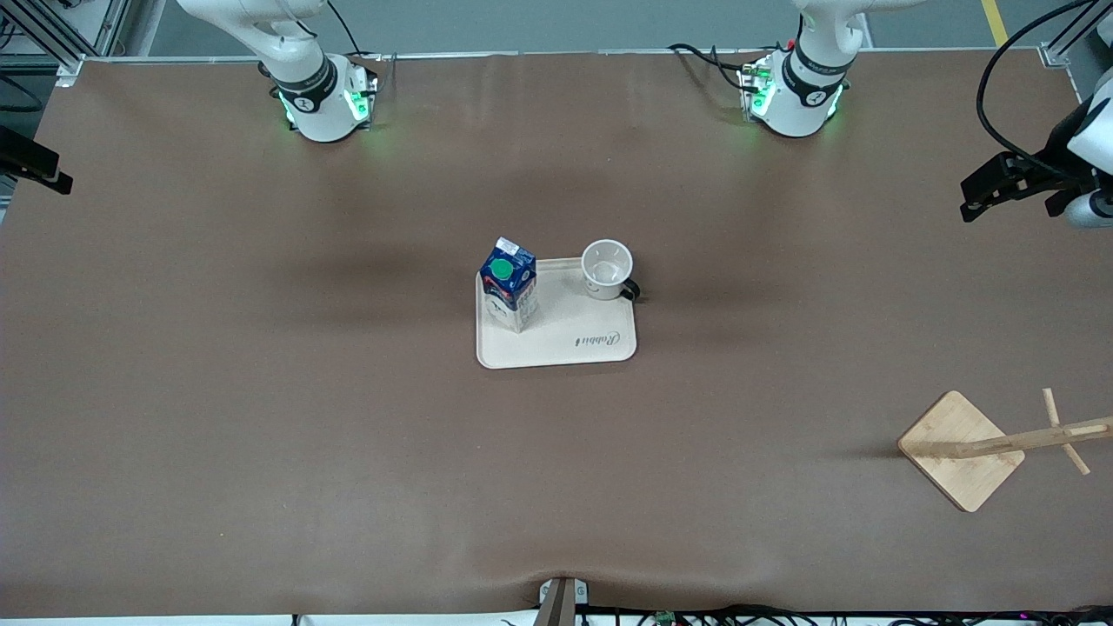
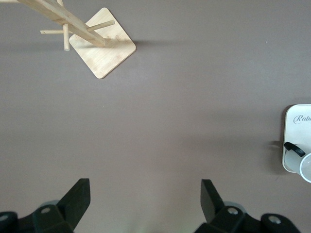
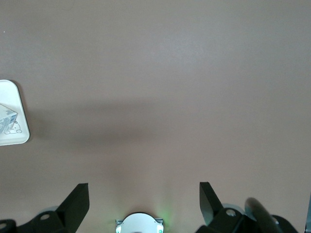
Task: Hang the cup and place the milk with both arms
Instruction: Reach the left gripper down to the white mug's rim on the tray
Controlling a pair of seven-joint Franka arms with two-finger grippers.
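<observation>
The cup [image 1: 606,269] stands upright on a cream tray [image 1: 569,326] at the table's middle, its black handle toward the left arm's end. The milk [image 1: 509,283] stands upright on the same tray, beside the cup toward the right arm's end. My left gripper [image 1: 978,200] hangs high at the left arm's end of the table, open and empty [image 2: 146,194]; its view catches the cup's rim [image 2: 306,170] at the frame edge. My right gripper [image 1: 52,178] hangs high at the right arm's end, open and empty [image 3: 144,194]; its view shows a corner of the milk [image 3: 7,119].
A wooden mug tree [image 1: 961,452] with a square base and pegs stands near the front camera at the left arm's end, also in the left wrist view [image 2: 104,48]. The right arm's green-lit base [image 3: 139,223] shows between the right fingers. Brown cloth covers the table.
</observation>
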